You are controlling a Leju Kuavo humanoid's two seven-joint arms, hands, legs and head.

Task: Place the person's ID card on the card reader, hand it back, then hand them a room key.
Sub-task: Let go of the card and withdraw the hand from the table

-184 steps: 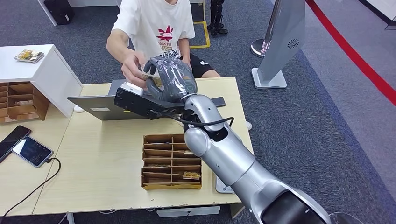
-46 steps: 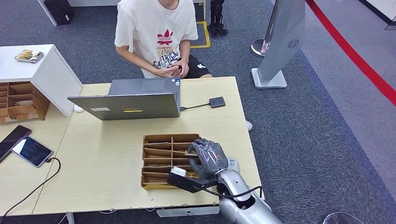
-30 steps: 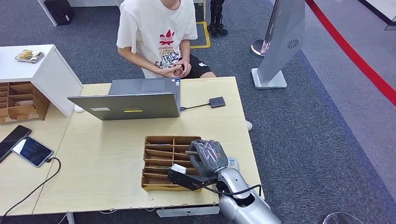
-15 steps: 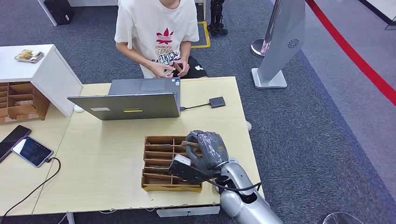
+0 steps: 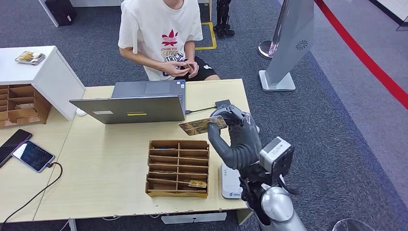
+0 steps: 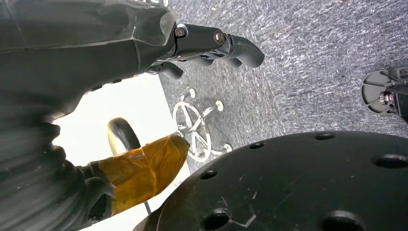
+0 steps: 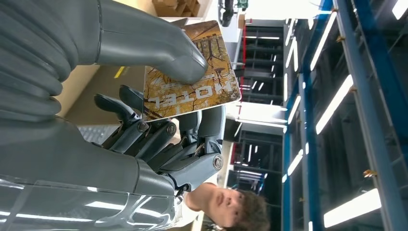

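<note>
The right hand [image 5: 235, 137] is raised above the bench [image 5: 106, 168], palm side turned toward the person [image 5: 161, 33], and pinches a key card [image 5: 203, 126] between its thumb and its darker fingers [image 7: 159, 139]. In the right wrist view the thumb presses on the card's printed face, where the word HOTEL reads over a yellow-brown picture, and the fingers back it from behind. The card sticks out flat from the hand toward the laptop [image 5: 130, 108], in the air above the bench between the organizer and the laptop, touching neither.

Below the hand lies the card reader [image 5: 230, 183], a white slab at the bench's near right edge, just beside the organizer [image 5: 177, 167]. This brown divided tray holds one more card [image 5: 197, 183] in its near right compartment. A small black box [image 5: 223, 104] on a cable lies beyond the hand, near the laptop's corner.

The person sits behind the bench, both hands together at the lap, holding something small that I cannot make out.

The left hand [image 6: 120, 43] hangs low over grey carpet; its dark fingers look loosely curled with nothing between them, though I cannot tell for sure
</note>
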